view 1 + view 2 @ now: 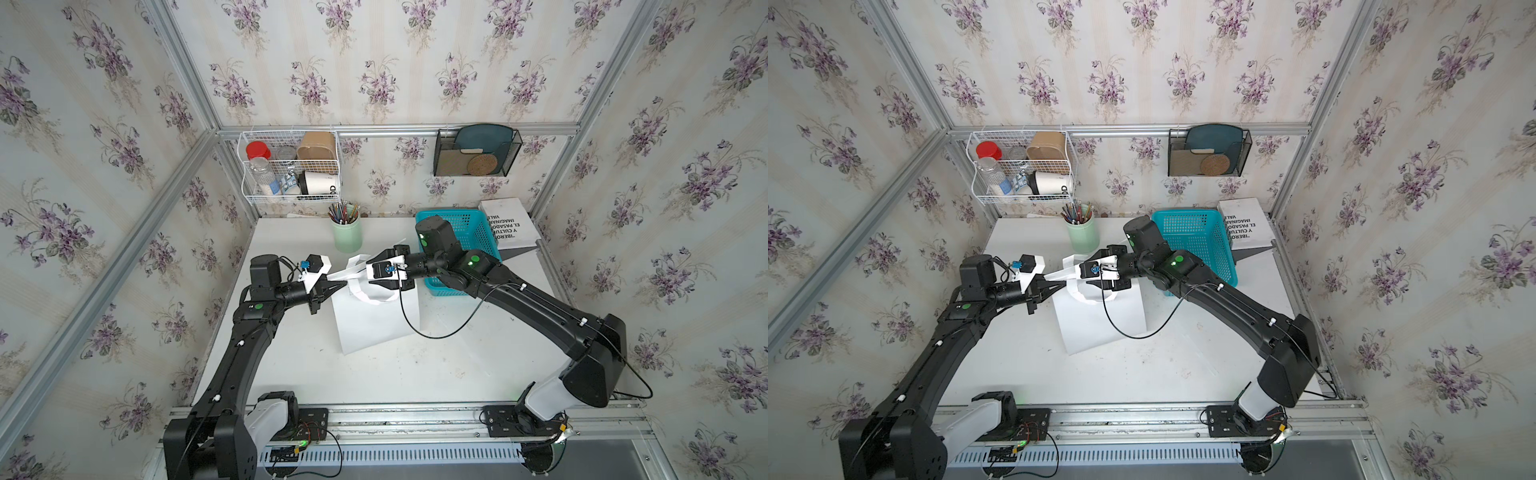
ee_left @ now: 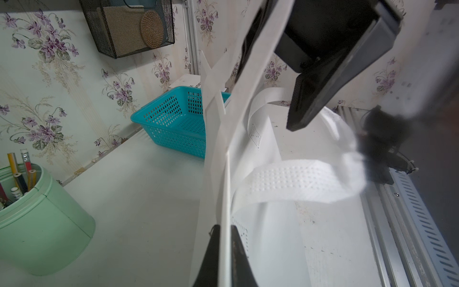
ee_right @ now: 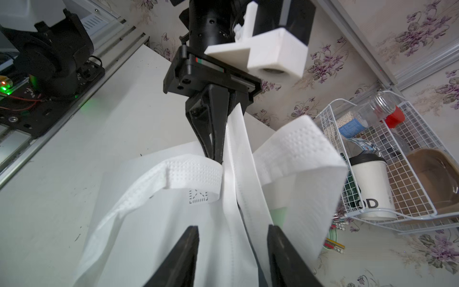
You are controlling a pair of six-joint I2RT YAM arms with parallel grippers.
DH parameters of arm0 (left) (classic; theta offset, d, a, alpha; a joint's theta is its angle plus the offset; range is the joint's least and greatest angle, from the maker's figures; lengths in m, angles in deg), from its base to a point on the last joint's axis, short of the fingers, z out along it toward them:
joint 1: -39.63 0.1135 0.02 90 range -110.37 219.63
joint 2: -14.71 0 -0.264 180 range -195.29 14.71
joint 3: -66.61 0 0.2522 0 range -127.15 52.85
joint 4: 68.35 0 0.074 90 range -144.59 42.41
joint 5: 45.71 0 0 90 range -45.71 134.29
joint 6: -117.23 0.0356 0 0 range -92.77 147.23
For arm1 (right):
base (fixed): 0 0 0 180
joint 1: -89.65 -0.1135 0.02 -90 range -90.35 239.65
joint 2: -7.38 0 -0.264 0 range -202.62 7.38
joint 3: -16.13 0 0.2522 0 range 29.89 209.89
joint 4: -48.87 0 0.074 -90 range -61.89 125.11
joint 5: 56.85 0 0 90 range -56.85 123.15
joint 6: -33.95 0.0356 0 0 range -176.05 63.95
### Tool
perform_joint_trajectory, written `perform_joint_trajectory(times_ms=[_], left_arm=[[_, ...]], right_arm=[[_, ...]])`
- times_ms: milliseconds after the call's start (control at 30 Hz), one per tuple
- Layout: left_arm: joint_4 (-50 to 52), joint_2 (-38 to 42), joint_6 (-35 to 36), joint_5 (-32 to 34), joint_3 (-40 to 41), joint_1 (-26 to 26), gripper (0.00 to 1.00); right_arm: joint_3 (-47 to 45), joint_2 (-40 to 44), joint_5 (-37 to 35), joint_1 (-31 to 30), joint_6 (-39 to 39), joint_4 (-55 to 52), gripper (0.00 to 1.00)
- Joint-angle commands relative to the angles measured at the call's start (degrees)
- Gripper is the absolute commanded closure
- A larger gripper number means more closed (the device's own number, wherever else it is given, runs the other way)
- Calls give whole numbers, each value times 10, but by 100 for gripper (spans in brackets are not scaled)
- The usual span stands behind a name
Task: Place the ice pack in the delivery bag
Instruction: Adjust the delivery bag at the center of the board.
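Two tools meet at the top of the bag. The left tool [image 3: 215,159] is clenched, its tips pinching a white strip at the top of the delivery bag [image 1: 374,324]. Whether that strip is handle or rim edge is hard to call. The pinch holds that end up off the bench [image 1: 291,374], and the likely reason is to anchor one side of the mouth so the other side can be pulled away.

The right tool [image 3: 232,231] faces it from the opposite side. It is released, with its jaws apart and a fold of the bag's top running between them, not pinched. That placement suggests it is lined up to take the second side.

Moving outward, one loop handle [image 3: 193,176] droops just under the left tool's tips. The other handle [image 3: 298,154] curls up beside the right tool. The bag's body hangs upright from the pinch, its bottom down and its mouth between the two tools. No foil lining shows, so the bag does not look open yet.

The ice pack appears in no view. It is not in either tool, not on the bare bench, and not in the visible part of the turquoise basket [image 1: 469,232] behind the right arm. So its position relative to the tools cannot be told.
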Motion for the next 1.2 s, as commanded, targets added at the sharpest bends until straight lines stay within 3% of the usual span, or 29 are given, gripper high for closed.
perform_joint_trajectory(times_ms=[0, 633, 1000, 1167], left_arm=[[-15, 3, -3, -9, -2, 1, 100], [29, 3, 32, -9, -12, 1, 100], [26, 6, 31, 3, -14, 1, 100], [19, 7, 19, 15, -12, 1, 100]], right_arm=[[21, -16, -36, -8, -39, -21, 47], [63, -51, -75, -34, -66, -16, 36], [50, -48, -100, -35, -53, -29, 67], [41, -38, -94, -38, -49, -33, 75]])
